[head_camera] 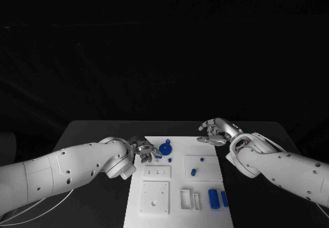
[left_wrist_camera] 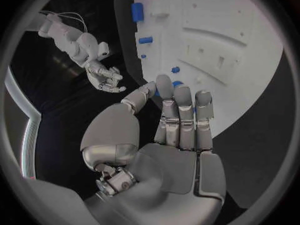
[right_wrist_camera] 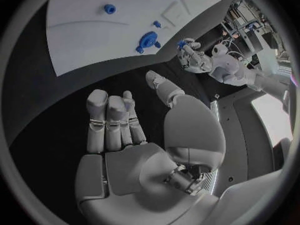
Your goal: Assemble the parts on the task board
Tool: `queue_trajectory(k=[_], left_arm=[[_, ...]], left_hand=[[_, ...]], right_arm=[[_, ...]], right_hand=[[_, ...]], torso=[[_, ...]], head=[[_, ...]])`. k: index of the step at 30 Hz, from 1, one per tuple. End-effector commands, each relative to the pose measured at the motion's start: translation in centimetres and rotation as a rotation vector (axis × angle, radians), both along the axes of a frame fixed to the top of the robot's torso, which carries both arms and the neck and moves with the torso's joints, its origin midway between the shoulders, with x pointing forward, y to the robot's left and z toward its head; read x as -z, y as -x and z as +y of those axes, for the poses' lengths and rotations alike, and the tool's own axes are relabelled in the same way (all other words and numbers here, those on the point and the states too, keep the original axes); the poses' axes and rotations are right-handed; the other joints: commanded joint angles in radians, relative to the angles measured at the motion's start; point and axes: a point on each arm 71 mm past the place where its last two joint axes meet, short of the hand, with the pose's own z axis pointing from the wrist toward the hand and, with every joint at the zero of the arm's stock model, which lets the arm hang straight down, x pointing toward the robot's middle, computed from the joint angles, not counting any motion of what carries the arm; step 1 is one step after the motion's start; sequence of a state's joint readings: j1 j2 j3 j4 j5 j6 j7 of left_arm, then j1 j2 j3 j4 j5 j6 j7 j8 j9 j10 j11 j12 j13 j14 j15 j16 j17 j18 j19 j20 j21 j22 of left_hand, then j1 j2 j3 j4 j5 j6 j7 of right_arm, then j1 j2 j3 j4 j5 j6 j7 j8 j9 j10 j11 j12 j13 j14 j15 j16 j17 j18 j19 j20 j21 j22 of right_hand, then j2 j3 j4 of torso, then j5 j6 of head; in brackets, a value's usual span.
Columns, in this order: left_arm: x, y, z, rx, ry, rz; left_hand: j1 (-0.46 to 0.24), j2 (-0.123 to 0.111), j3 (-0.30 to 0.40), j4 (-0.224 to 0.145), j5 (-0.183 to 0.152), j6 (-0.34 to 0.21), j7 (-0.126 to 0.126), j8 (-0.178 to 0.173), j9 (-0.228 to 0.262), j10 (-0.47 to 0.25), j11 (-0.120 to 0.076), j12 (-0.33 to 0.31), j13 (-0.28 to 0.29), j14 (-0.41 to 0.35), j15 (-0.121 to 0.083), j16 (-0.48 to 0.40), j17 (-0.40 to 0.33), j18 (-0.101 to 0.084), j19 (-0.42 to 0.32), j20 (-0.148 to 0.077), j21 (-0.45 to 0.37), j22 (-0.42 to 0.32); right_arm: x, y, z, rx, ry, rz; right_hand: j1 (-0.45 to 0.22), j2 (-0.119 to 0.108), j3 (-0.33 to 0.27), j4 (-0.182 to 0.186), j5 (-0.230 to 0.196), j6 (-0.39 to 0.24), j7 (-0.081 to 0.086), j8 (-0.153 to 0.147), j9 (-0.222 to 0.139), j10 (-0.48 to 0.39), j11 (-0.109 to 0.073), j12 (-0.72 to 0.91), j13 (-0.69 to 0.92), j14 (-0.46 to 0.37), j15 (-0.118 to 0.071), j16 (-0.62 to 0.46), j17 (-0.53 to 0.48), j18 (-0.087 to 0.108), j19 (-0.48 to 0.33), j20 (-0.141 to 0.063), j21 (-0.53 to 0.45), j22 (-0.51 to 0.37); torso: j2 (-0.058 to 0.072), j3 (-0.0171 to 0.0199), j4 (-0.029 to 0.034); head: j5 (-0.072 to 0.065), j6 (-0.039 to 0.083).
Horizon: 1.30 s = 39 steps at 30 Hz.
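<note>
The left hand [head_camera: 145,152] pinches a small blue part [right_wrist_camera: 182,43] at the task board [head_camera: 206,190]'s upper-left edge, seemingly ready to seat it, while the right hand [head_camera: 216,133] hovers released beyond the top-right corner.

The right hand [right_wrist_camera: 134,140] hovers empty, fingers apart, over black table [right_wrist_camera: 44,110]; task board [right_wrist_camera: 94,30] lies beyond its fingertips.

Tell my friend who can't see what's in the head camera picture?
Two white robot arms reach over a white task board on a black table. The left hand is beside a round blue part; the right hand, holding nothing, is at the board's far edge.
</note>
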<state>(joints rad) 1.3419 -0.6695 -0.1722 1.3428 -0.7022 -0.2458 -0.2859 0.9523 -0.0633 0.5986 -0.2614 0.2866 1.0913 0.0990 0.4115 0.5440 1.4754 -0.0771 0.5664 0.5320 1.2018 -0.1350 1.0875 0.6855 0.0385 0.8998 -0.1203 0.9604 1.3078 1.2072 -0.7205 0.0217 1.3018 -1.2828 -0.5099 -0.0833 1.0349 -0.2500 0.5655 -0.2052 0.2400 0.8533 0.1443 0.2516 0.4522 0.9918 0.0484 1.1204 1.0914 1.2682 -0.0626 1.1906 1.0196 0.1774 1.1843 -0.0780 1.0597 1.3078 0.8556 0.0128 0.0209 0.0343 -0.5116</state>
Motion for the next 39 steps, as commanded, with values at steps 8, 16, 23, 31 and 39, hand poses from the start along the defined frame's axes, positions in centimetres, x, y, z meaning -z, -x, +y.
queue_trajectory(k=[8, 16, 23, 31, 39], left_arm=[[2.0, 1.1, 0.3, 0.008, -0.167, -0.095], [3.7, 1.8, -0.2, 0.033, -0.223, -0.086], [4.2, 1.9, -0.7, 0.054, -0.228, -0.072], [4.7, 1.8, -0.9, 0.069, -0.244, -0.051], [5.5, 2.1, -1.3, 0.079, -0.249, -0.041]], left_hand=[[0.013, -0.013, 0.004, -0.001, 0.011, 0.110, -0.098, -0.023, 0.168, -0.003, -0.030, 0.178, 0.090, 0.020, -0.043, 0.114, 0.042, 0.002, 0.031, -0.130, 0.049, 0.017], [0.008, -0.014, 0.007, 0.006, 0.009, 0.126, -0.107, -0.027, 0.184, -0.018, -0.040, 0.244, 0.124, 0.033, -0.067, 0.143, 0.043, 0.008, 0.059, -0.141, 0.066, 0.016], [0.003, -0.013, 0.007, 0.007, 0.008, 0.135, -0.110, -0.032, 0.196, -0.029, -0.043, 0.277, 0.136, 0.036, -0.072, 0.159, 0.039, 0.008, 0.064, -0.144, 0.072, 0.017], [-0.001, -0.010, 0.006, 0.009, -0.009, 0.141, -0.112, -0.033, 0.202, -0.032, -0.045, 0.290, 0.140, 0.037, -0.074, 0.167, 0.037, 0.009, 0.066, -0.146, 0.075, 0.018], [-0.002, -0.010, 0.006, 0.010, -0.007, 0.143, -0.112, -0.033, 0.205, -0.033, -0.046, 0.296, 0.141, 0.037, -0.076, 0.171, 0.037, 0.009, 0.067, -0.146, 0.078, 0.018]], right_arm=[[-0.5, 0.0, -0.4, -0.006, -0.088, -0.020], [-0.5, -0.1, -0.6, 0.000, -0.088, -0.021], [-0.5, -0.1, -0.7, 0.001, -0.085, -0.014], [-0.5, 0.0, -0.6, 0.000, -0.085, -0.012], [-0.4, 0.0, -0.6, -0.002, -0.084, -0.011]], right_hand=[[-0.009, 0.010, -0.014, 0.010, 0.009, -0.018, 0.016, 0.002, 0.000, -0.001, -0.002, -0.004, -0.006, -0.005, -0.002, -0.006, -0.002, 0.084, -0.003, 0.001, -0.006, 0.004], [-0.013, 0.013, -0.018, 0.013, 0.015, -0.019, 0.017, 0.002, 0.000, -0.001, -0.002, -0.003, -0.009, -0.004, -0.001, -0.007, -0.003, 0.084, -0.002, 0.001, -0.007, 0.004], [-0.013, 0.016, -0.022, 0.014, 0.010, -0.019, 0.017, 0.002, 0.000, -0.001, -0.002, -0.003, -0.012, -0.004, -0.001, -0.007, -0.003, 0.084, -0.002, 0.001, -0.008, 0.005], [-0.016, 0.018, -0.026, 0.017, -0.002, -0.020, 0.017, 0.002, -0.001, -0.002, -0.001, -0.002, -0.016, -0.004, -0.001, -0.008, -0.004, 0.084, -0.002, 0.001, -0.010, 0.005], [-0.015, 0.019, -0.026, 0.017, -0.002, -0.020, 0.017, 0.002, -0.001, -0.002, -0.001, -0.002, -0.016, -0.004, -0.001, -0.008, -0.004, 0.084, -0.002, 0.001, -0.010, 0.005]], torso=[[-0.010, 0.0126, -0.0001], [-0.009, 0.0162, -0.0016], [-0.009, 0.0126, -0.0002], [-0.009, 0.0121, 0.0011], [-0.004, 0.0081, -0.0010]], head=[[0.006, -0.025], [0.009, -0.038], [0.014, -0.050], [0.014, -0.056], [0.016, -0.055]])
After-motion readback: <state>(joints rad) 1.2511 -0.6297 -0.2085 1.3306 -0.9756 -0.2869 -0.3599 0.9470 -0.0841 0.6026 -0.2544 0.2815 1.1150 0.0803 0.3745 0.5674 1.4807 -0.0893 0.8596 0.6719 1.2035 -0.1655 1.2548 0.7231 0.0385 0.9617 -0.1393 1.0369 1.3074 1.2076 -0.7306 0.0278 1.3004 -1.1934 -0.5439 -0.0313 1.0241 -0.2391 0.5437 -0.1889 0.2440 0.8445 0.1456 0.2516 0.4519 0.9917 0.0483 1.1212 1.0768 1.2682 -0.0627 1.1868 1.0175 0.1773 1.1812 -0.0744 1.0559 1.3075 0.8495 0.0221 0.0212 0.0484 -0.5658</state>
